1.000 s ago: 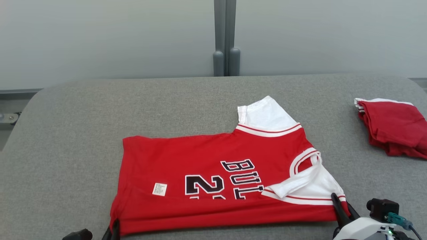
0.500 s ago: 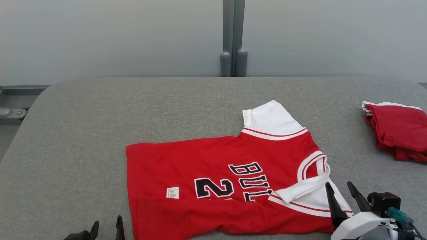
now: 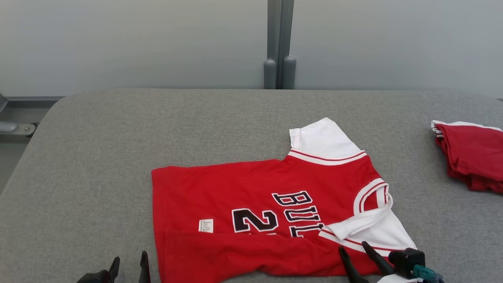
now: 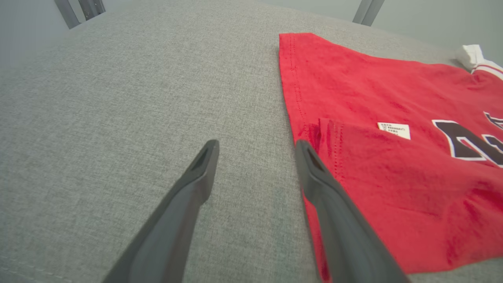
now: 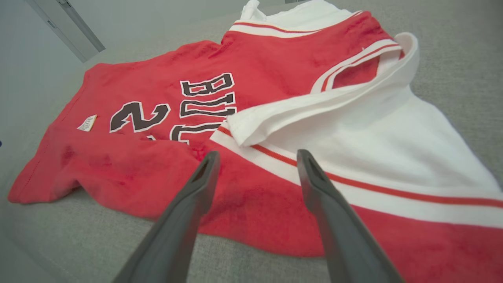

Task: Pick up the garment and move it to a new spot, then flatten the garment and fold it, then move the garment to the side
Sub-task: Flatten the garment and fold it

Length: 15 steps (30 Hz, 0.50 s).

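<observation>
Ahead of the right gripper (image 3: pixel 353 247): the red jersey (image 3: pixel 235 188) lies spread on the grey padded table (image 3: pixel 118 137). Its near edge is folded back over itself, covering the lower part of the black number and letters.
State of the right gripper: fingers spread, nothing between them. The tips sit over the folded near edge, beside the lower white sleeve (image 3: pixel 373 230). I cannot tell whether they touch the cloth.
State of the left gripper (image 3: pixel 129 257): fingers spread, nothing between them.
Jersey relative to the left gripper: the hem side lies just to that gripper's right. In the left wrist view its right finger overlaps the hem edge, while its left finger is over bare table.
Span between the grippers: the folded near edge runs from just beside the left gripper across to the right gripper's tips.
Beyond the right gripper's tips: the collar opening (image 3: pixel 371 192) with white and red trim, then the second white sleeve (image 3: pixel 322 137) farther on.
Far off to the right gripper's right: a folded red stack (image 3: pixel 471 157) with a white edge, well apart from the jersey.
Counts: one spread jersey; two white sleeves; one small white label (image 3: pixel 206 225) on the red cloth; one folded red stack, number of pieces not clear; two grippers, two dark fingers each.
</observation>
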### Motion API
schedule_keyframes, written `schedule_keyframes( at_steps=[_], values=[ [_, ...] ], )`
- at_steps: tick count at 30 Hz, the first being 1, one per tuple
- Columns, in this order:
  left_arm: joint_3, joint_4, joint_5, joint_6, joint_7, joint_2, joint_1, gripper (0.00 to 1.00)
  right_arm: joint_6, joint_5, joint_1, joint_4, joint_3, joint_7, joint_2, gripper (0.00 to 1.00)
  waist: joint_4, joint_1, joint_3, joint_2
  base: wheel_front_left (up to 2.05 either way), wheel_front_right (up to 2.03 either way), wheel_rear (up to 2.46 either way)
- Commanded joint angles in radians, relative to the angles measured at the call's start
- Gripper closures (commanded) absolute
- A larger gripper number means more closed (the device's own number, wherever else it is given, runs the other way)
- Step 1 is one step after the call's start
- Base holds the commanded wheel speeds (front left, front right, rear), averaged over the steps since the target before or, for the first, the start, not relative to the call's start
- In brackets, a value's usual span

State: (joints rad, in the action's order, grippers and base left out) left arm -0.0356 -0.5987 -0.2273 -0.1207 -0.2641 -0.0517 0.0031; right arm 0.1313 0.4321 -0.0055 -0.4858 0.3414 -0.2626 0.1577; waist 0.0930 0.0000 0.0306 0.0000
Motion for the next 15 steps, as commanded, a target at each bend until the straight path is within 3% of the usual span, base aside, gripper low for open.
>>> schedule_keyframes(
  at_steps=[1,4,5,7,10,11,14,15],
  values=[
    [0.000,0.002,0.005,-0.002,0.000,0.000,0.007,0.00,-0.001,0.014,-0.017,-0.013,0.008,-0.002,0.003,0.00,0.006,0.0000,-0.004,0.0000,0.00,0.00,0.00],
    [0.012,0.001,-0.008,-0.005,0.000,0.000,0.000,0.00,-0.001,0.028,-0.035,-0.040,0.020,-0.002,-0.004,0.00,0.018,0.0000,-0.010,0.0000,0.00,0.00,0.00],
    [0.015,0.000,-0.010,-0.006,0.000,0.000,-0.003,0.00,-0.001,0.029,-0.042,-0.049,0.023,-0.002,-0.006,0.04,0.022,0.0000,-0.013,0.0000,0.00,0.00,0.00],
    [0.025,0.001,-0.016,-0.008,0.000,0.000,-0.009,0.00,-0.001,0.037,-0.057,-0.067,0.024,-0.002,-0.009,0.25,0.033,0.0000,-0.020,0.0000,0.00,0.00,0.00],
    [0.032,-0.002,-0.018,-0.008,0.000,0.000,-0.012,0.00,-0.001,0.041,-0.076,-0.088,0.020,-0.002,-0.014,0.38,0.051,0.0000,-0.026,0.0000,0.00,0.00,0.00],
    [0.033,-0.002,-0.018,-0.008,0.000,0.000,-0.013,0.00,-0.001,0.040,-0.080,-0.092,0.017,-0.002,-0.015,0.51,0.056,0.0000,-0.028,0.0000,0.00,0.00,0.00],
    [0.032,-0.004,-0.020,-0.009,0.000,0.000,-0.010,0.00,-0.001,0.039,-0.085,-0.097,0.003,-0.002,-0.018,0.64,0.068,0.0000,-0.032,0.0000,0.00,0.00,0.00],
    [0.032,-0.003,-0.021,-0.009,0.000,0.000,-0.008,0.00,-0.001,0.039,-0.088,-0.092,-0.004,-0.002,-0.020,0.83,0.070,0.0000,-0.033,0.0000,0.00,0.00,0.00]
  ],
)
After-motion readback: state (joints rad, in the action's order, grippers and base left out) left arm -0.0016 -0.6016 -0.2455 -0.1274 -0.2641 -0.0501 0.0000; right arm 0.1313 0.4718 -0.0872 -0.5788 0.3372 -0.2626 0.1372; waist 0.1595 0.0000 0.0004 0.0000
